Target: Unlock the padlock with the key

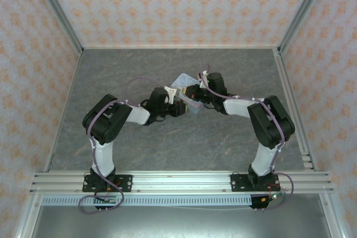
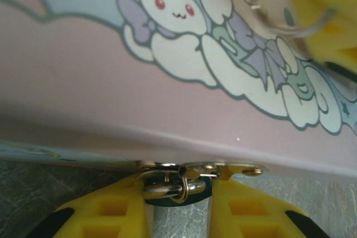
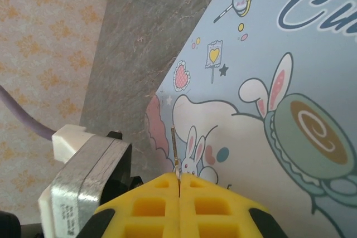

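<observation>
The tiny teal padlock [image 2: 188,198] hangs from the latch on the front edge of the pale-blue cartoon tin [image 2: 167,82], its shiny shackle [image 2: 167,189] lying crosswise. My left gripper [image 2: 178,199] is shut on the padlock, one yellow finger on each side of it. My right gripper [image 3: 178,181] is shut on the thin key [image 3: 174,149], which I see edge-on, pointing out over the tin's lid [image 3: 268,82]. From above, both grippers [image 1: 179,106] [image 1: 194,94] meet at the tin [image 1: 183,80] mid-table. A key ring [image 2: 268,4] dangles by the right gripper's finger [image 2: 329,9].
The grey marbled table [image 1: 167,143] is walled by patterned panels at the back and both sides. An aluminium rail [image 1: 178,181] runs along the near edge, carrying both arm bases. The left arm's wrist body [image 3: 83,176] sits close beside the right gripper.
</observation>
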Controlling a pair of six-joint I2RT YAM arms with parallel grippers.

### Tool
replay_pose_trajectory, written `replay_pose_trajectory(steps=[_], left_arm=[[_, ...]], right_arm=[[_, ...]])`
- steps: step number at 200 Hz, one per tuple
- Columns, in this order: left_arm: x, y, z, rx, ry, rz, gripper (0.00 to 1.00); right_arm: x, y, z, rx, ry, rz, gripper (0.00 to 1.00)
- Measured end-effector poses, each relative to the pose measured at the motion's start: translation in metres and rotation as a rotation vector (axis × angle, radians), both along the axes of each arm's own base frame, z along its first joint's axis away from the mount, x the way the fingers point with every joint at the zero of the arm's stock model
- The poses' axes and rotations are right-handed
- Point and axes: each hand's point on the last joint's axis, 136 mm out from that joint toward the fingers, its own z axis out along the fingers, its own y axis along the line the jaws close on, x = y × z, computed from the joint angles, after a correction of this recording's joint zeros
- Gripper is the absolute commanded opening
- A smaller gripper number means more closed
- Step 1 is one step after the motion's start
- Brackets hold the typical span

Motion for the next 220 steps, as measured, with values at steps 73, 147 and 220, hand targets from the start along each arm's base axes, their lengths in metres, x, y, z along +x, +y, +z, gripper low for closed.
replay_pose_trajectory(steps=[73,147,220], left_arm=[[-0.002,-0.004,0.016,-0.106,0.116,0.081,0.21],[-0.010,-0.013,0.036,-0.164,0.263,0.125,0.22],[-0.013,-0.015,0.047,-0.196,0.384,0.173,0.22]], right_arm=[[-0.055,-0.037,0.053,-0.107,-0.228,0.032,0.00],[-0.119,-0.068,-0.017,-0.301,-0.187,0.105,0.00],[-0.125,-0.058,-0.056,-0.386,-0.158,0.175,0.00]])
